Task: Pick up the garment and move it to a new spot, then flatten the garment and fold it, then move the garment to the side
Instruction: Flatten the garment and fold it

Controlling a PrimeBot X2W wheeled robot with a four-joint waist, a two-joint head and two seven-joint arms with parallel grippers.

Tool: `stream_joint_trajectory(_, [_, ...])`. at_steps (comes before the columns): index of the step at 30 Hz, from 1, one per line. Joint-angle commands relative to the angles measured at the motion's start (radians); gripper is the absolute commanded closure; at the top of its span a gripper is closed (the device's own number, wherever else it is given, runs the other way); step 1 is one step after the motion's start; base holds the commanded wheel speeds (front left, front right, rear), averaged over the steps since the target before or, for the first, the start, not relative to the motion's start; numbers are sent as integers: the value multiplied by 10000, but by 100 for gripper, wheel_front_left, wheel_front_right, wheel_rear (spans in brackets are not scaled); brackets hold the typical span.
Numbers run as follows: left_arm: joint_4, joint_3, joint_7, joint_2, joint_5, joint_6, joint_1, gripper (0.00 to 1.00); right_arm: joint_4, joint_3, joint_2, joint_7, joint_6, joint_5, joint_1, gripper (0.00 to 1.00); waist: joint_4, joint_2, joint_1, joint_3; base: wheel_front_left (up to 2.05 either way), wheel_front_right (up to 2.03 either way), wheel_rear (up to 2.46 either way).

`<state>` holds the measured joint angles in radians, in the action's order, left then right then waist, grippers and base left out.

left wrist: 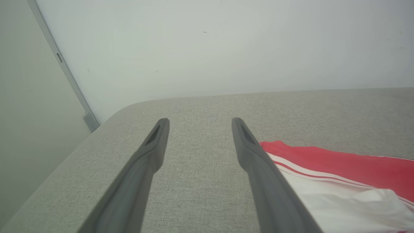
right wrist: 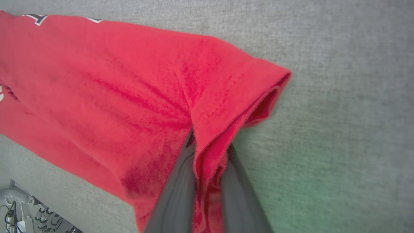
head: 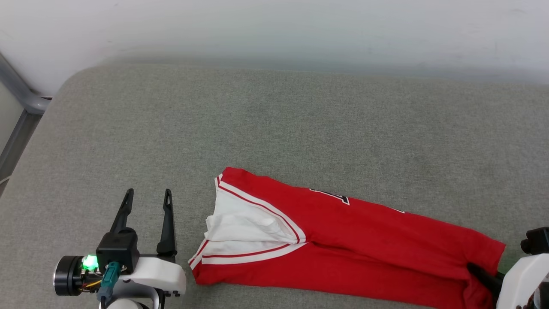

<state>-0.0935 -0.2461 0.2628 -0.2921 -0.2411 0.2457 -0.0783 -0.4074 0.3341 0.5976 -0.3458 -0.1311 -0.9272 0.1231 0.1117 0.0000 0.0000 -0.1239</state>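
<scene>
The garment [head: 351, 240], a red jersey folded into a long narrow band, lies across the grey cushion from the middle to the lower right. Its white collar with red-white trim [head: 244, 227] lies on top at the left end. A sliver of black-and-white print [head: 336, 196] peeks out along the far edge. My right gripper [head: 482, 274] is shut on the hem corner [right wrist: 210, 152] at the right end, red cloth pinched between its fingers [right wrist: 176, 194]. My left gripper [head: 148, 195] stands open beside the collar end, empty [left wrist: 197, 126], the garment's collar [left wrist: 339, 194] just right of it.
The grey upholstered surface [head: 274, 120] stretches wide behind the garment up to a pale wall [head: 274, 30]. Its rounded left corner [head: 64, 90] drops off beside a metal frame [head: 17, 90]. Some cables and gear [right wrist: 19, 216] sit below the near edge.
</scene>
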Motion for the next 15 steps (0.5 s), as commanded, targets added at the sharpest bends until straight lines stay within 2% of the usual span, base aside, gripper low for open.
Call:
stream_joint_trajectory(1, [-12, 55, 24, 76, 43, -59, 152, 0, -144, 127, -71, 9, 9, 38, -18, 100, -1, 0, 0, 17, 0, 0, 0])
stream_joint_trajectory(8, [-66, 511, 24, 393, 649, -437, 398, 0, -595, -74, 673, 336, 16, -85, 85, 100, 8, 0, 0, 172, 0, 0, 0])
stream_joint_trajectory(15, [-59, 837, 25, 644, 1026, -746, 627, 0, -1139, -401, 1297, 457, 15, 268, 153, 100, -13, 0, 0, 319, 0, 0, 0])
